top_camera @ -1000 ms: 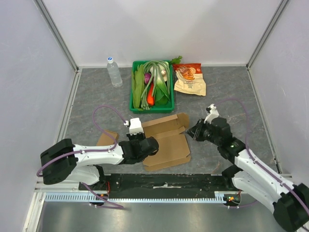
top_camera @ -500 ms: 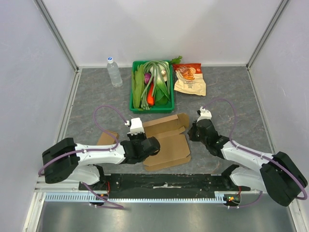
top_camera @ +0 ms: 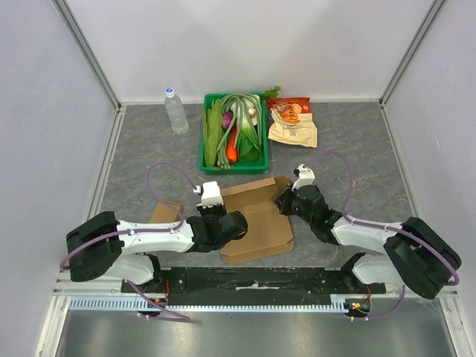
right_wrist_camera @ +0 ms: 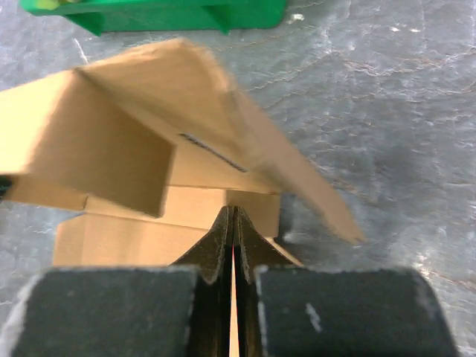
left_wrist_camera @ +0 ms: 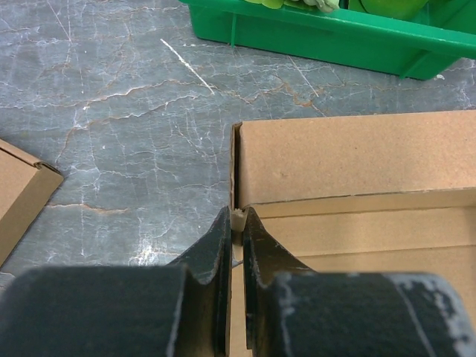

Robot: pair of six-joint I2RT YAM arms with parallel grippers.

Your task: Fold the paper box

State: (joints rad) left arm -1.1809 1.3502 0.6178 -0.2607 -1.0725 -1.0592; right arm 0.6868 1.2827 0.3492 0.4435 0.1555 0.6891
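**Top external: paper box held at the near side of the worktop**

The brown box, partly raised, lies close to the arm bases, just in front of a green crate of vegetables. The left end effector pinches the upright edge at the box's left wall, its fingers nearly together on the cardboard. The right end effector sits at the box's right side below a lifted flap, with its fingers pressed together. Whether cardboard is caught between them cannot be told. A second cardboard piece lies beside the left arm. A water bottle and a snack bag sit at the back.
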